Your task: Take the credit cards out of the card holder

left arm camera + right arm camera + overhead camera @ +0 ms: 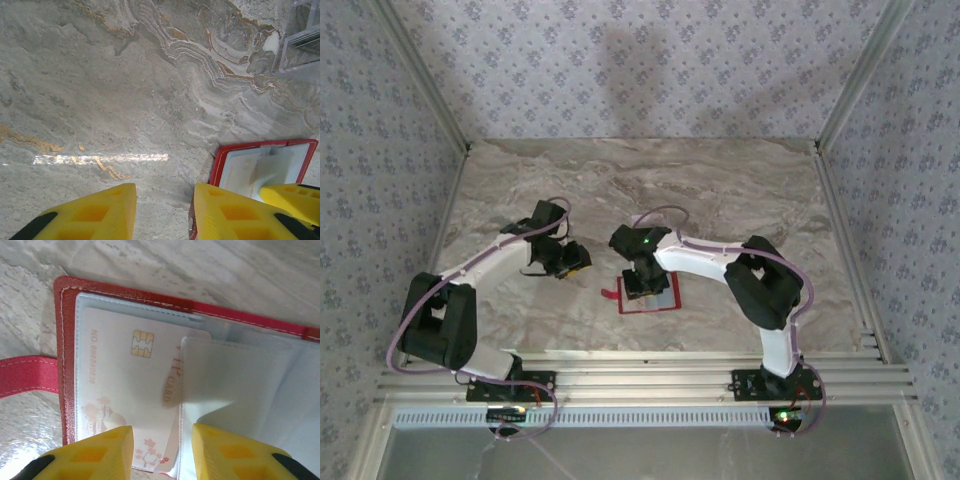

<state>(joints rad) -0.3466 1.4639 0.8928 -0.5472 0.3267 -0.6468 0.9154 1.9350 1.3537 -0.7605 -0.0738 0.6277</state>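
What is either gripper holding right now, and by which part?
Nothing, as far as it shows. The left gripper stands open over bare table. The right gripper stands open above the lower edge of the card in the wallet.

Overhead rear view, close downward wrist views, sharing the card holder (66,330)

Far tbl (720,170) free; R arm (710,258) over card holder (665,298).
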